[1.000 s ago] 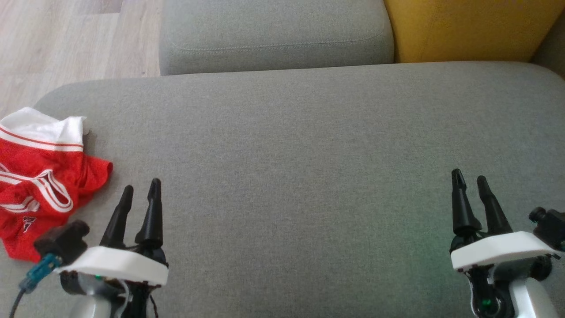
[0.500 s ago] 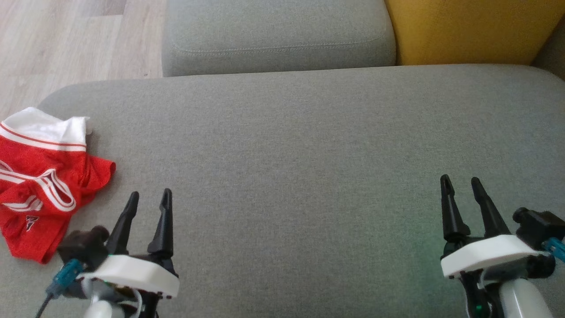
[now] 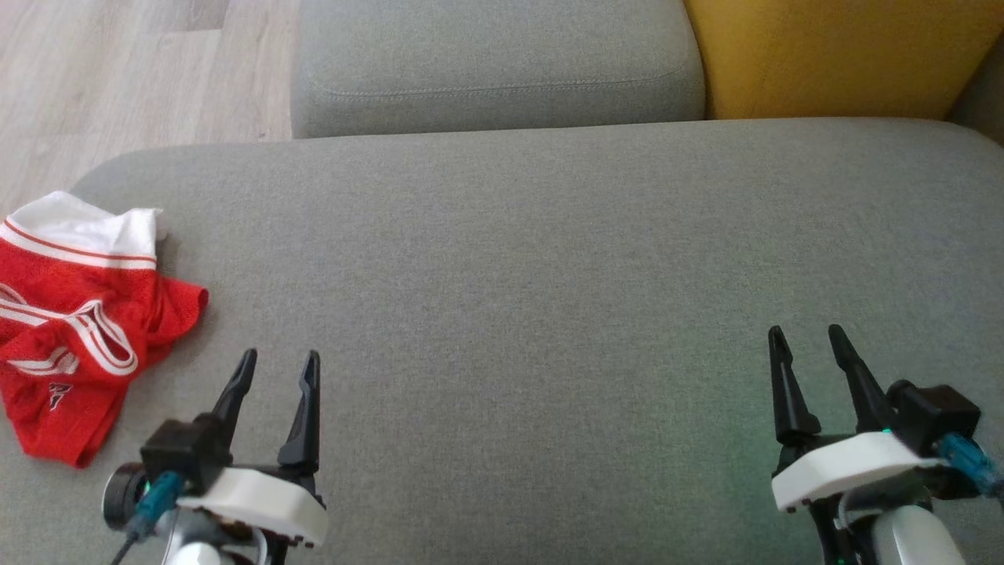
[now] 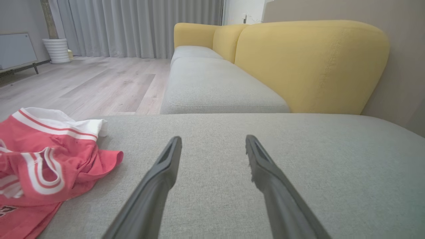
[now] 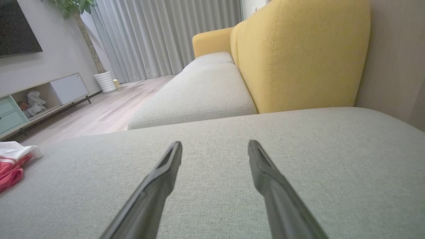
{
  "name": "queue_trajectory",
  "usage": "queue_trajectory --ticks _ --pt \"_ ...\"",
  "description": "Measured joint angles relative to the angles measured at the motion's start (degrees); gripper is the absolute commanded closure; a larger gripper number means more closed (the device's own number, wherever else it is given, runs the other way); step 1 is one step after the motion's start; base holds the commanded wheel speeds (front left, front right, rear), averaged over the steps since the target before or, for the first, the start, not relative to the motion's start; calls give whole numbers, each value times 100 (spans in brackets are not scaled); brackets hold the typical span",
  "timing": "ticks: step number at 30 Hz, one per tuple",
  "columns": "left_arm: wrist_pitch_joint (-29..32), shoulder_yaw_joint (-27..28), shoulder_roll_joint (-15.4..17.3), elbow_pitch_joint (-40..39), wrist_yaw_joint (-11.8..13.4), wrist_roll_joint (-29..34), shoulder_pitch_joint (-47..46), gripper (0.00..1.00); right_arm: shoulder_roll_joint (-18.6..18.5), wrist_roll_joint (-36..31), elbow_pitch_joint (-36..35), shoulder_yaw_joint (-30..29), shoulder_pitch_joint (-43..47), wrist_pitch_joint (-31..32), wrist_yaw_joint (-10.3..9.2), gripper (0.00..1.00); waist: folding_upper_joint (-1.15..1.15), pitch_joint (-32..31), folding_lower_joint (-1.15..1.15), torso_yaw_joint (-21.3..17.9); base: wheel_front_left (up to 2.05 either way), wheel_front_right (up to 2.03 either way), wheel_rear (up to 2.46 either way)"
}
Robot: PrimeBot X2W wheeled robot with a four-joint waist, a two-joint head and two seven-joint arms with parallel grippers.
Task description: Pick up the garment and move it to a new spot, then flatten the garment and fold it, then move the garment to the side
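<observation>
Fingers (image 3: 304, 408) spread, garment (image 3: 70, 314) crumpled, lying near-to-far

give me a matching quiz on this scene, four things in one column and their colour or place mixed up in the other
Things:
1. garment
2. backrest
3. seat cushion
4. floor

Descriptions:
a. pale wood
b. red and white, crumpled at the cushion's left edge
c. grey fabric
d. yellow

Pairs: 1-b, 2-d, 3-c, 4-a
</observation>
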Motion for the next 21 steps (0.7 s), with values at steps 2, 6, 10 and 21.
queue_trajectory --ticks 2,6,10,21 --pt "-24 -19 3 40 27 94 27 0 18 -110 2 0 1 -26 0 0 0 -1 0 5 0 0 0" --pt "-97 -52 5 158 38 263 80 0 41 -325 2 1 1 -75 0 0 0 -1 0 15 0 0 0" --pt "-170 -75 4 234 40 424 81 0 55 -512 -5 1 11 -75 0 0 0 -2 0 26 0 0 0" --pt "-322 -42 -75 316 34 764 90 0 65 -655 -116 -11 113 -132 0 0 0 8 0 54 0 0 0"
